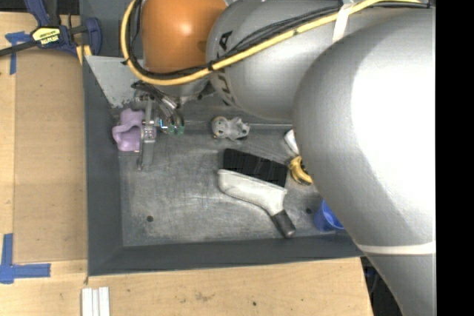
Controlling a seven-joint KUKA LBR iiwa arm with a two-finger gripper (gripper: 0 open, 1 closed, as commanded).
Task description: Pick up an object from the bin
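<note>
Purple lump (127, 132) | left of bin (104, 189) | long axis up-down | beside end effector (158, 129)

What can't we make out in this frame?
Camera view:
- Yellow thing, blue thing, white thing: mostly under the arm; kinds unclear.
- Right side of the bin: covered by the arm.
- Pincer beside purple lump: touching or not, too small to tell.

Blue thing (326, 219), yellow thing (299, 172) partly hidden under arm (370, 122).
</note>
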